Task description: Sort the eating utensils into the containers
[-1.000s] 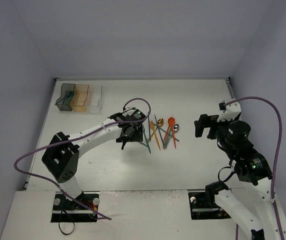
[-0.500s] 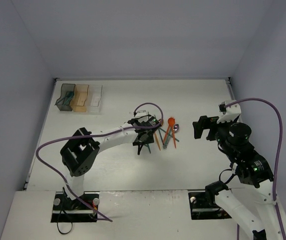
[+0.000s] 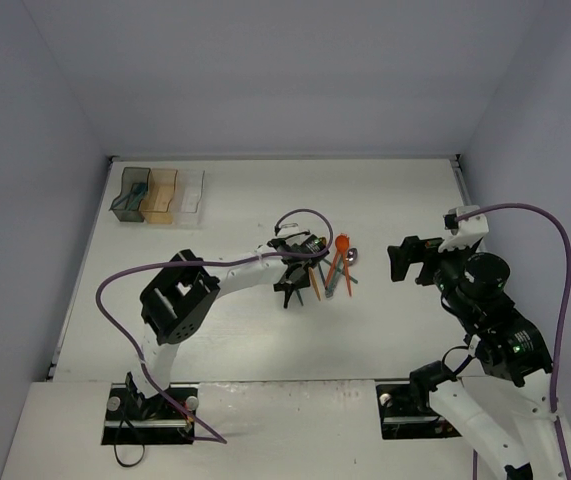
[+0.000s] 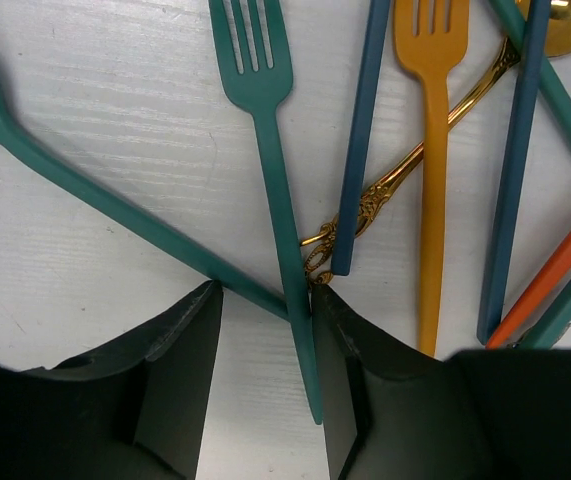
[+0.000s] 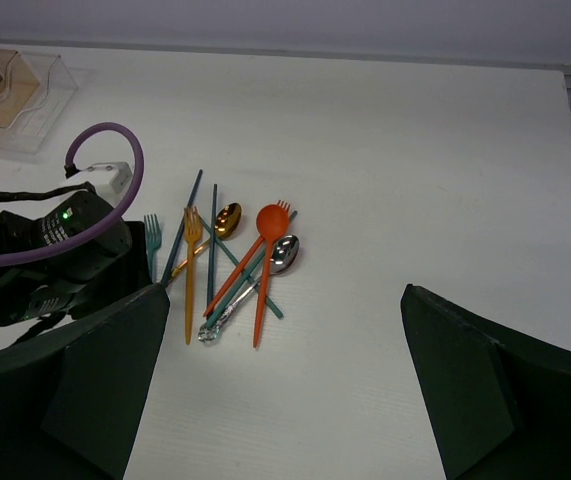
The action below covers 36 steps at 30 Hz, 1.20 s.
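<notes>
Lying with its tines pointing away, the slim teal plastic fork (image 4: 265,130) has the end of its handle between the fingers of the left pincer (image 4: 265,295). The jaws stand apart: the handle sits hard against the right finger with a clear gap to the left one, so nothing is grasped yet.

A long-handled teal spoon (image 4: 95,195) passes under the fork right at the fingertips. The ornate handle of a gold spoon (image 4: 395,170) and the end of a dark blue stick (image 4: 360,130) both stop just beside the right finger. My worry is that a clench here catches two handles at once, or nudges the heap. Held so near its end, the thin fork could also swing or slip.

The right pincer (image 5: 285,300) hangs released and empty, well apart from the pile. Three joined see-through bins (image 3: 160,195) sit in the far left corner of the white worktop (image 3: 395,190). The dark grey one possibly holds something teal. Bare lilac-grey walls (image 3: 265,80) close in the scene.
</notes>
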Tool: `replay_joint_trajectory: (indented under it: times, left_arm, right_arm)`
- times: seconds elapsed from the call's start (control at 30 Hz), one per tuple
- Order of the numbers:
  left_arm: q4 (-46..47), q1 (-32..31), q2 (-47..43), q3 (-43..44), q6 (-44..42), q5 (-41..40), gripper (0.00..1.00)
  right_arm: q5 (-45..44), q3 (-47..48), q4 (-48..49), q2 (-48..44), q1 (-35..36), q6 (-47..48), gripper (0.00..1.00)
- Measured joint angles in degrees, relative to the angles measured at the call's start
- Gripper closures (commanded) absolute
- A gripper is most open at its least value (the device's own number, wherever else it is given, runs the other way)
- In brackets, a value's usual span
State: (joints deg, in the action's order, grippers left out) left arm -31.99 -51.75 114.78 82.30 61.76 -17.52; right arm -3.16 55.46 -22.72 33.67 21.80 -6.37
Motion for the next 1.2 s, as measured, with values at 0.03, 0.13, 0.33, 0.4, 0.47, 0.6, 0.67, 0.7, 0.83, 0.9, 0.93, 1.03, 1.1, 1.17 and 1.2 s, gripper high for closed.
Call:
replay_joint_trajectory:
  times: [0.03,0.13,0.33,0.4,0.47,0.6,0.67,0.7,0.83,0.9,0.93,1.03,1.1,1.17,1.2]
  left_arm:
    - [0.00,0.00,0.00,0.00,0.00,0.01,0.65]
    - [0.00,0.00,0.05,0.00,-0.01,0.06,0.69]
    - [0.00,-0.09,0.28,-0.03,-0.02,0.10,0.73]
    - [0.16,-0.33,0.17,-0.28,0.00,0.03,0.73]
    - [0.38,-0.69,-0.30,-0.93,0.05,0.09,0.74]
    - [0.70,-1.33,-2.44,-3.94,0.37,0.61,0.74]
    - [0.50,-1.46,-3.38,-5.19,0.45,0.95,0.74]
    - [0.35,-1.46,-3.59,-5.43,0.38,1.17,0.74]
    - [0.20,-1.51,-4.00,-5.85,-0.60,1.83,0.75]
    - [-0.05,-1.51,-4.04,-5.86,-1.36,2.23,0.76]
    - [-0.23,-1.51,-4.07,-5.86,-1.67,2.38,0.77]
    - [-1.21,-1.51,-4.27,-5.86,-2.61,2.62,0.76]
    - [-1.96,-1.51,-4.52,-5.83,-3.39,2.52,0.76]
    - [-2.88,-1.51,-4.81,-5.31,-4.83,2.08,0.75]
    - [-3.22,-1.51,-4.82,-4.53,-5.59,1.71,0.75]
  right_arm:
    - [-0.02,0.00,-0.10,-0.11,0.00,0.00,0.00]
    - [-0.04,0.00,-0.49,-0.22,0.00,0.01,0.00]
    - [-0.06,0.00,-0.93,-0.28,0.00,0.02,0.00]
    - [-0.08,0.00,-0.96,-0.47,0.00,0.02,0.00]
    - [-0.23,0.00,-0.97,-0.75,0.00,0.03,0.00]
    - [-0.61,0.00,-1.03,-1.16,0.00,0.15,0.00]
    - [-0.70,0.00,-1.10,-1.20,0.00,0.22,0.00]
    - [-0.71,0.00,-1.14,-1.20,0.00,0.24,0.00]
    - [-0.79,0.00,-1.14,-1.23,0.00,0.32,0.00]
    - [-0.89,0.00,-1.14,-1.23,0.00,0.41,0.00]
    - [-0.92,0.00,-1.14,-1.24,0.00,0.44,0.00]
    - [-0.96,0.00,-1.14,-1.29,0.00,0.44,0.00]
    - [-0.99,0.00,-1.14,-1.29,0.00,0.46,0.00]
    - [-1.04,0.00,-1.14,-1.29,0.00,0.46,0.00]
    - [-1.07,0.00,-1.14,-1.29,0.00,0.46,0.00]
